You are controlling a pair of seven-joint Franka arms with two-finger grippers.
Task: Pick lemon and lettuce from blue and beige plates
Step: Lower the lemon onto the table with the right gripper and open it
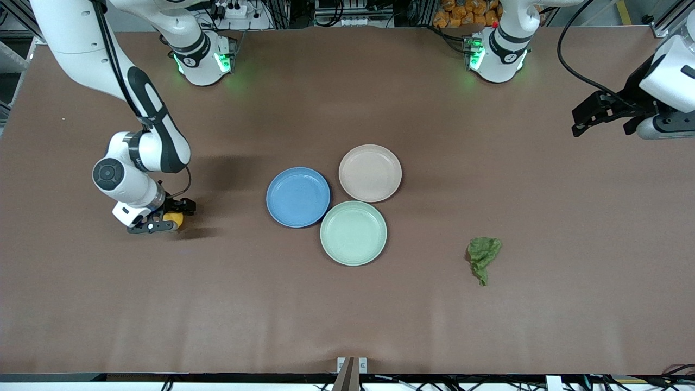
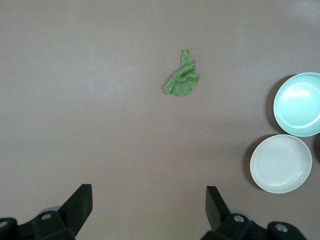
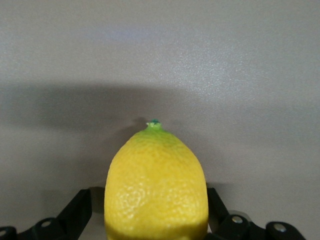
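Right gripper (image 1: 163, 220) low, fingers around lemon (image 1: 174, 219), not gripping; left gripper (image 1: 601, 115) wide apart, aloft

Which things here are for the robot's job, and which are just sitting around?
For the job: lemon between the right gripper's fingers; lettuce on the table; blue plate; beige plate.

Just sitting around: mint-green plate. The left gripper waits, open.

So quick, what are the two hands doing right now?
Left hand: open, holding nothing, up over the table.
Right hand: low at the table around the lemon; open, not gripping it.
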